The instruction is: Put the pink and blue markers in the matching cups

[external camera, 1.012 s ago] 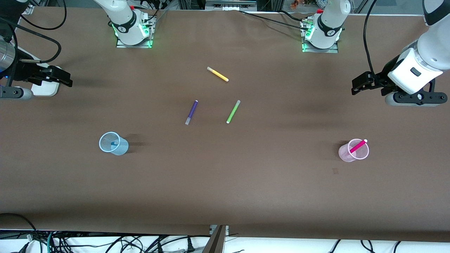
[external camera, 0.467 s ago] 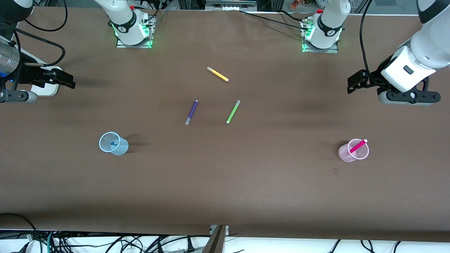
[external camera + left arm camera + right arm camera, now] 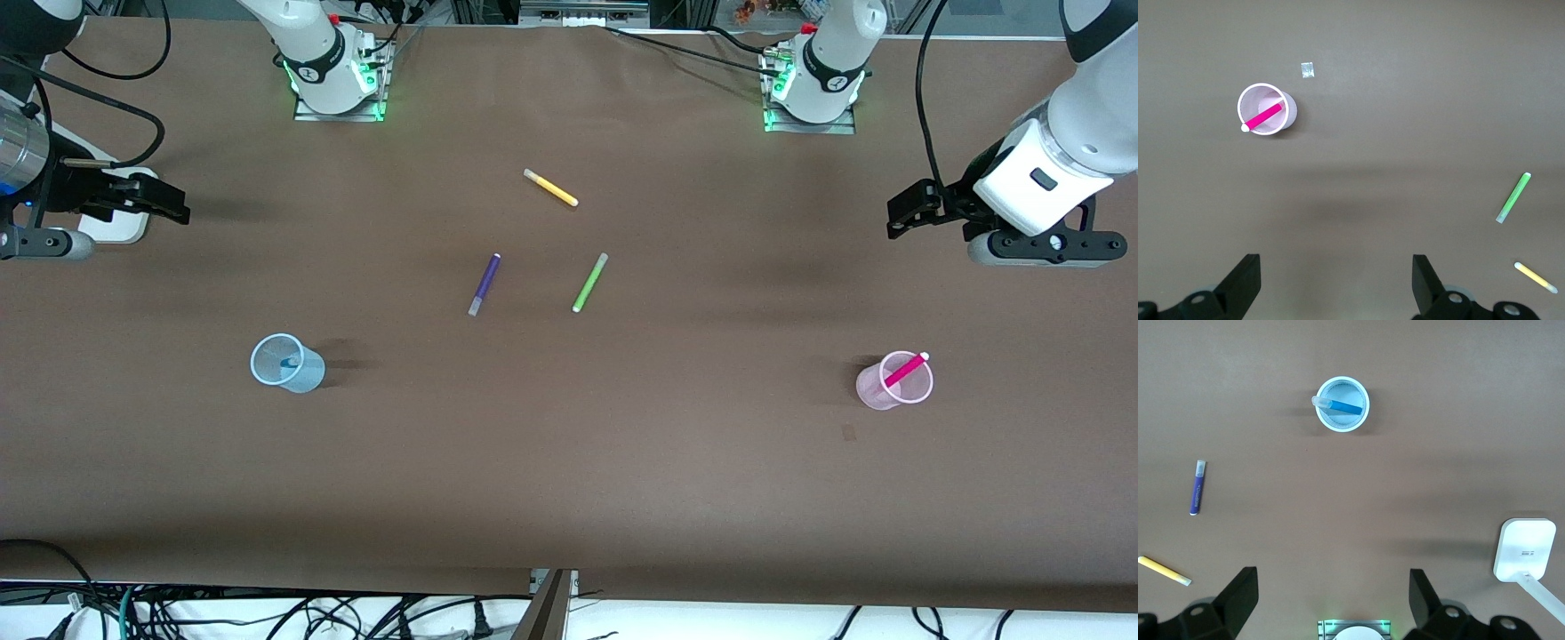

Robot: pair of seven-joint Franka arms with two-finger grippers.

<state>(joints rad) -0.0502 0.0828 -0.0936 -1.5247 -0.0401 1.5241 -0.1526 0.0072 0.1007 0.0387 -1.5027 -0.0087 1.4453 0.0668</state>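
The pink marker leans inside the pale pink cup, toward the left arm's end of the table; both show in the left wrist view, marker in cup. The blue marker lies inside the pale blue cup, toward the right arm's end; in the right wrist view the marker rests in the cup. My left gripper is open and empty, up over bare table. My right gripper is open and empty, up at the table's end.
A purple pen, a lime-green pen and a yellow pen lie loose in the middle of the table. A white flat device lies under the right gripper. A small scrap lies near the pink cup.
The left arm swung slightly toward the table's middle and then back out. The right gripper barely moved. Markers and cups did not move.
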